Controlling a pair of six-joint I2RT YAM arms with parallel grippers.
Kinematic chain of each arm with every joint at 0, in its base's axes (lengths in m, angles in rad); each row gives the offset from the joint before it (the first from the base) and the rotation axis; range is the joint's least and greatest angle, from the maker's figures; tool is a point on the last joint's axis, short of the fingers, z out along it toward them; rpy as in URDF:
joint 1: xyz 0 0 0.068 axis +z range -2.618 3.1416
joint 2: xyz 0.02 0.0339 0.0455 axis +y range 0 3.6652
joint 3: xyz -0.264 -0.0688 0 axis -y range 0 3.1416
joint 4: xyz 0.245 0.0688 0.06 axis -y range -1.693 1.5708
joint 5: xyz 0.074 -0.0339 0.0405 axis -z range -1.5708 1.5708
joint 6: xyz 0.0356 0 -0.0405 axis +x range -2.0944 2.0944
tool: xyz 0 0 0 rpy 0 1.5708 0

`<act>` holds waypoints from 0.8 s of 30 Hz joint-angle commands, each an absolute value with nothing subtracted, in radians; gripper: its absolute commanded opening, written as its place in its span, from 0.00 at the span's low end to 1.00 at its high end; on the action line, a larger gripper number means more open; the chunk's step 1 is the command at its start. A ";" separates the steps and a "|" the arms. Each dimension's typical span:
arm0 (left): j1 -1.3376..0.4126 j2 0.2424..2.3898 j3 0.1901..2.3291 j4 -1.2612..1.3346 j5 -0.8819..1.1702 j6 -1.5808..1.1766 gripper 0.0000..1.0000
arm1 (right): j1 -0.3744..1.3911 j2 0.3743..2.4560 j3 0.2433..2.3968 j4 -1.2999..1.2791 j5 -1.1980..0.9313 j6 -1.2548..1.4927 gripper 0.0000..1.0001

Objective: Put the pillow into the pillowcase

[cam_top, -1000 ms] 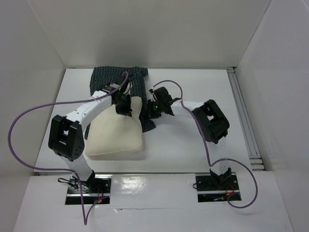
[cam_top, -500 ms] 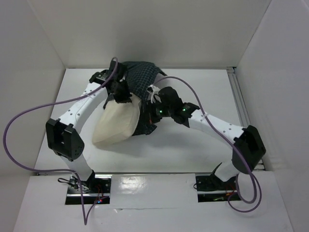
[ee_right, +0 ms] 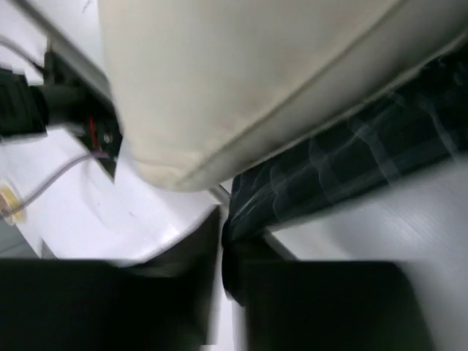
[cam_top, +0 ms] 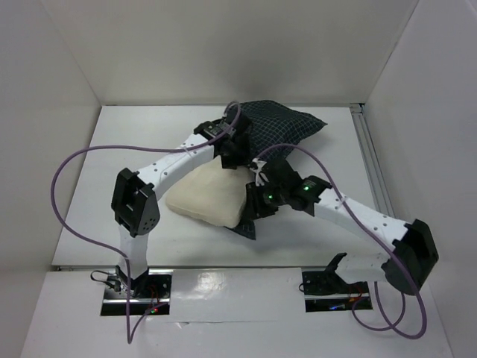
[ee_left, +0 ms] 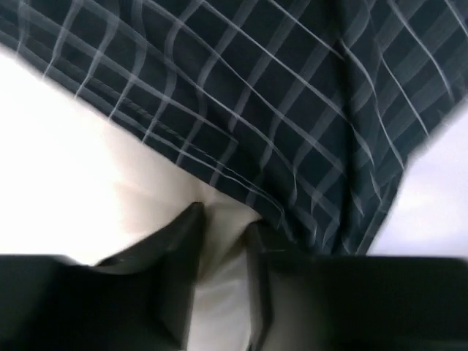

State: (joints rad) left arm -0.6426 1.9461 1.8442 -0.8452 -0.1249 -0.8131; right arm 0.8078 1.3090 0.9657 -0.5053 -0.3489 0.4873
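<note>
The cream pillow [cam_top: 205,198] lies mid-table, its far end inside the dark checked pillowcase [cam_top: 287,123], which bulges toward the back right. My left gripper [cam_top: 235,155] sits at the case's mouth on top of the pillow. In the left wrist view its jaws stand apart [ee_left: 223,219] with bare pillow [ee_left: 88,161] between them and the pillowcase [ee_left: 292,110] hem just ahead. My right gripper [cam_top: 259,209] is under the pillow's near right corner. In the blurred right wrist view its fingers are slightly parted [ee_right: 228,227], the pillowcase [ee_right: 351,168] hem lying at the tips below the pillow [ee_right: 241,73].
White walls close in the table on the left, back and right. A metal rail [cam_top: 376,171] runs along the right edge. Purple cables [cam_top: 74,164] loop off both arms. The left arm's base [ee_right: 44,102] shows in the right wrist view.
Both arms swung to the right, carrying pillow and pillowcase with them; the case now covers more of the pillow's far end. Both grippers went from shut to parted.
</note>
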 commanded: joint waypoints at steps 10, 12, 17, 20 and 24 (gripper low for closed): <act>-0.519 1.680 1.623 -0.790 -0.086 -0.698 0.85 | 0.721 1.259 1.124 -0.784 0.061 0.534 0.98; -0.467 1.634 1.574 -0.790 -0.077 -0.698 0.83 | 0.742 1.348 1.196 -0.720 0.096 0.505 0.98; -0.266 1.517 1.488 -0.790 -0.065 -0.698 0.85 | 0.815 1.701 1.428 -0.605 0.135 0.485 0.98; -0.171 1.479 1.441 -0.790 -0.034 -0.707 0.88 | 0.824 1.822 1.439 -0.555 0.104 0.503 0.94; -0.112 1.448 1.391 -0.759 0.099 -0.657 0.88 | 0.813 1.821 1.283 -0.509 0.104 0.537 0.51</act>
